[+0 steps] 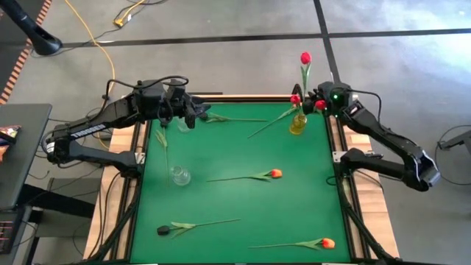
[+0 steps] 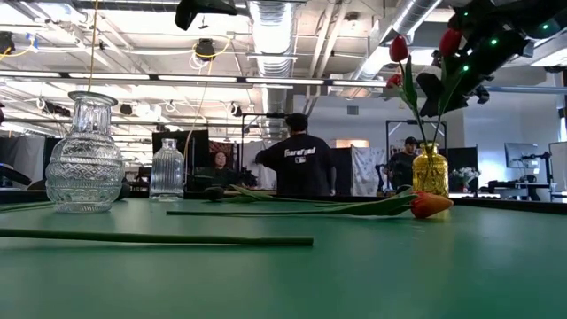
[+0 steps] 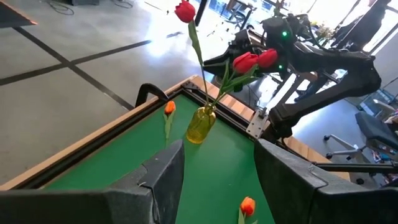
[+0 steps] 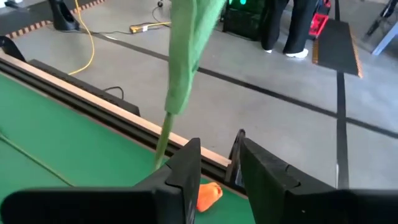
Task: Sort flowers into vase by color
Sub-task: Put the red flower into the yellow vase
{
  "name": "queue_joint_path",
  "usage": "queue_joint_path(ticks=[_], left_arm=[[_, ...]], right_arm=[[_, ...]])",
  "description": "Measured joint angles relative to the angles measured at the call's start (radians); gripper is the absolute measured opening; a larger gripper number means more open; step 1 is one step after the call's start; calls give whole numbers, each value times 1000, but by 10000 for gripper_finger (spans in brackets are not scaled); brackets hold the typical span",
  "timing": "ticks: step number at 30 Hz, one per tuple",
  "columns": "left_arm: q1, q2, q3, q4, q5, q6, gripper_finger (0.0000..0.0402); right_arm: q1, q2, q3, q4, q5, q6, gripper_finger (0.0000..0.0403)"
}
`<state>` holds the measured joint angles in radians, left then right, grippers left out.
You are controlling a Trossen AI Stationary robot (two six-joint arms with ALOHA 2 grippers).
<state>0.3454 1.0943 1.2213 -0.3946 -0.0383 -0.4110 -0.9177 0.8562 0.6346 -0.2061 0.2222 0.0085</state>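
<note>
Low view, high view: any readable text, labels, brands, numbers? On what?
No text can be read in full.
White lettering across the back of a person's dark shirt, low view: too blurred to read.
White lettering along the left arm, high view: too small to read.
No other words, numbers or signs show in any view.

Yellow vase [image 3: 201, 124] holds red tulips [image 3: 254, 60] — orange tulip [image 3: 247, 205] lies near.
</note>
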Motion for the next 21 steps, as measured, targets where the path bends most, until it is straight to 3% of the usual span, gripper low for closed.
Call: queue_joint_path(ticks=[7,10,21], left_arm=[[0,0,0,0,0,7,180],[0,0,0,0,0,8,180],[0,0,0,0,0,15,180]], right_arm=[[-1,0,0,11,-19,-9,137],[-1,-1,0,11,-76,-10,150],[-1,-1,0,14,-93,17,274]])
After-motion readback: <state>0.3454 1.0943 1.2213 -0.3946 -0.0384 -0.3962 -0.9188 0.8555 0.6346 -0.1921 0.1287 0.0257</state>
